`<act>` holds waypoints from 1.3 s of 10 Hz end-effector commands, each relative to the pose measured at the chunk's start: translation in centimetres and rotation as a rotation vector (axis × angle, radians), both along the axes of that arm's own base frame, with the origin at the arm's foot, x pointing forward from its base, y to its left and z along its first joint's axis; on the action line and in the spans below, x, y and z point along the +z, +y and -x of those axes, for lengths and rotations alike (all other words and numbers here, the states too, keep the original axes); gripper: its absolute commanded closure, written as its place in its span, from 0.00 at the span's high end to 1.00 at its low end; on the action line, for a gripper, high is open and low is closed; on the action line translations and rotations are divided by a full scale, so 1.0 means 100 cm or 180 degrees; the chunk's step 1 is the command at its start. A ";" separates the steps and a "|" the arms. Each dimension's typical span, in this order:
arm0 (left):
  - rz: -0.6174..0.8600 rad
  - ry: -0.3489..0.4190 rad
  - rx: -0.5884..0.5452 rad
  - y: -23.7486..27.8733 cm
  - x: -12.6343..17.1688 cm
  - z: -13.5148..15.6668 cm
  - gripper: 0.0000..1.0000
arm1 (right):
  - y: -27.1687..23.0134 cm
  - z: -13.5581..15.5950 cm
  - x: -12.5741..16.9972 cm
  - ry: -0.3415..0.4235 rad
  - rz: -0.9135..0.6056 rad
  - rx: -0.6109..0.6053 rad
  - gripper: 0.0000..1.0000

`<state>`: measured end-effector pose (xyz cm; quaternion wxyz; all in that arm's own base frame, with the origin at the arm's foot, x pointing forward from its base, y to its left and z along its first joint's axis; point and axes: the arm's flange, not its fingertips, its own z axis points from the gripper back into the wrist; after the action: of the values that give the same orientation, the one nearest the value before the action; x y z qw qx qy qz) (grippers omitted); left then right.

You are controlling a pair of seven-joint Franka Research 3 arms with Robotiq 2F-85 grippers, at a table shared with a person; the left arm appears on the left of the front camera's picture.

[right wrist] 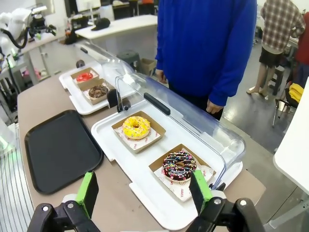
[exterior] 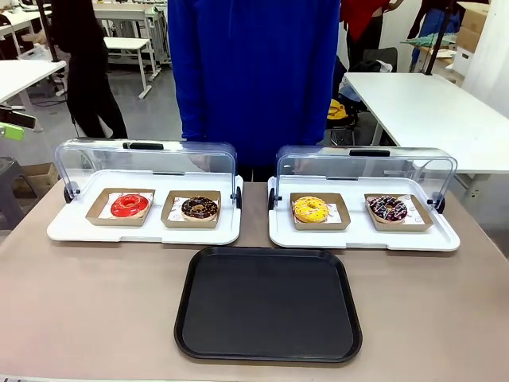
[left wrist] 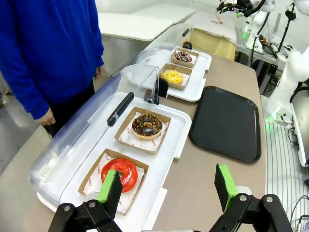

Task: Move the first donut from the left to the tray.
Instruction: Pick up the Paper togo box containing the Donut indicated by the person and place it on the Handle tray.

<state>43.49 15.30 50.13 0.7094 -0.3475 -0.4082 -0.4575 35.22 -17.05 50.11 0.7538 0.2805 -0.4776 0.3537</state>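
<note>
**Soft red donut waiting in its box, both grippers gaping**

Nearest in the left wrist view, the left gripper [left wrist: 166,186] is hanging with its jaws spread wide, gripping nothing. The right gripper [right wrist: 144,188] is gaping just as wide off to the right of the other display tray. Just beyond the left gripper's pads, the first donut from the left [left wrist: 119,172] is sitting in its shallow cardboard box [exterior: 97,207], at the end of the white tray [left wrist: 176,128] under a raised clear lid [left wrist: 96,111]. It is probably light, soft and sticky, so pinching the stiffer box walls is looking safer than touching the glaze. It is showing as a glossy red ring on white paper. Farther on, the tray [left wrist: 227,123] is lying flat and black, apart from the white one.
</note>
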 end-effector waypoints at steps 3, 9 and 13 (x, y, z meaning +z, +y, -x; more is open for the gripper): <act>0.0020 -0.0037 -0.0036 0.001 0.001 0.000 1.00 | -0.002 -0.004 0.000 -0.0116 -0.0016 0.0028 1.00; 0.0020 -0.0037 -0.0036 0.001 0.001 0.000 1.00 | -0.002 -0.004 0.000 -0.0116 -0.0016 0.0028 1.00; 0.0020 -0.0037 -0.0036 0.001 0.001 0.000 1.00 | -0.002 -0.004 0.000 -0.0116 -0.0016 0.0028 1.00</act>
<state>43.49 15.30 50.13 0.7094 -0.3476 -0.4082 -0.4575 35.20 -17.12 50.04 0.7540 0.2810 -0.4770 0.3536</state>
